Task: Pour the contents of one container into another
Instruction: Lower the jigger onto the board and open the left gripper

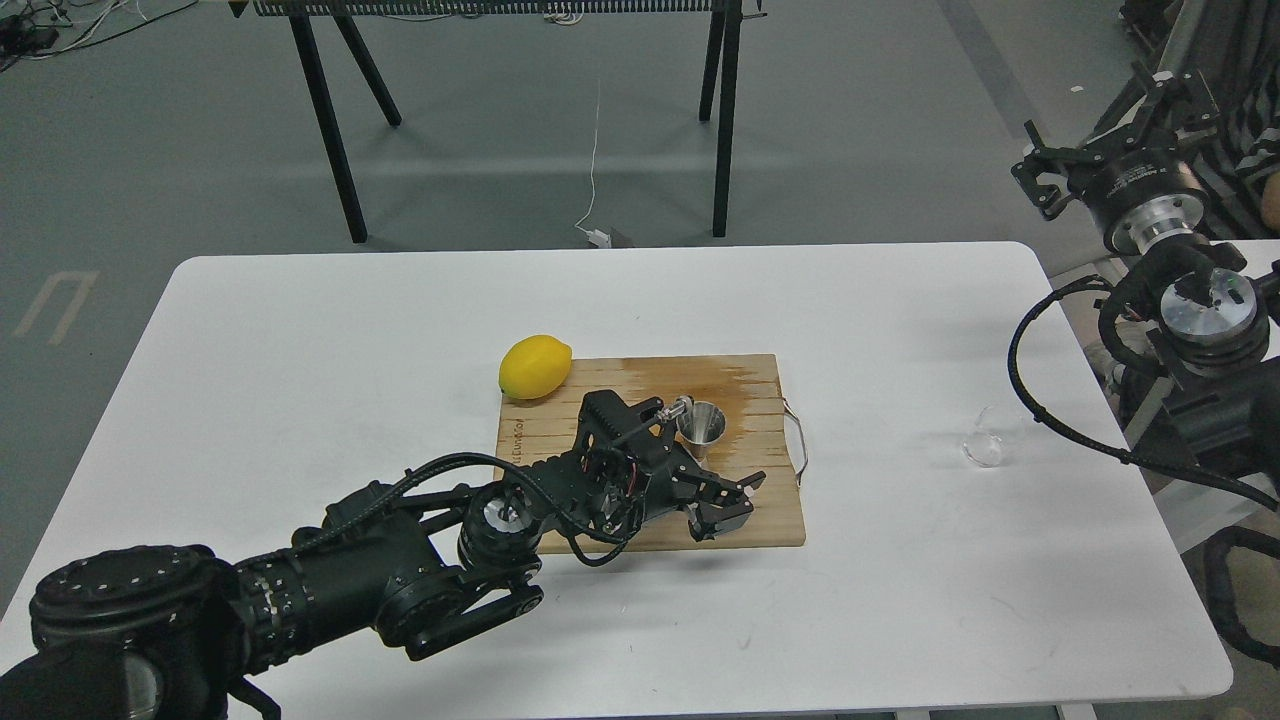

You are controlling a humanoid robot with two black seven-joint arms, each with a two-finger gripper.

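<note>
White table point(300, 330), head view. A wooden cutting board point(770, 500) lies near the middle, a wire handle on its right edge. The far part of the board is darker, looks wet.

Lemon point(535, 366) sits at the board's far left corner, partly on the wood, partly over the table.

Steel jigger point(702, 426) stands upright on the board, right of centre, wide mouth up, narrow waist below. It sits at the edge of the dark patch.

Left arm comes in from the near left corner, thick joints low over the table, forearm slanting up and right across the board's near left part. The wrist block rises over the board, just left of the jigger; a small metal fitting on it reaches to the jigger's rim, contact unclear. Left gripper point(735, 500) points right, low over the near part of the board, nearer than the jigger. Its two fingers stand apart, nothing between them. It does not touch the jigger.

Clear cup point(983, 447) is on the bare table, well to the right of the board, near the right edge. Faint, nearly colourless; cannot tell if it holds anything or how it lies.

Right arm is folded at the right edge, off the table, well apart from the cup. Right gripper point(1040, 180) is raised at far right, pointing left; fingers look spread, holding nothing.
</note>
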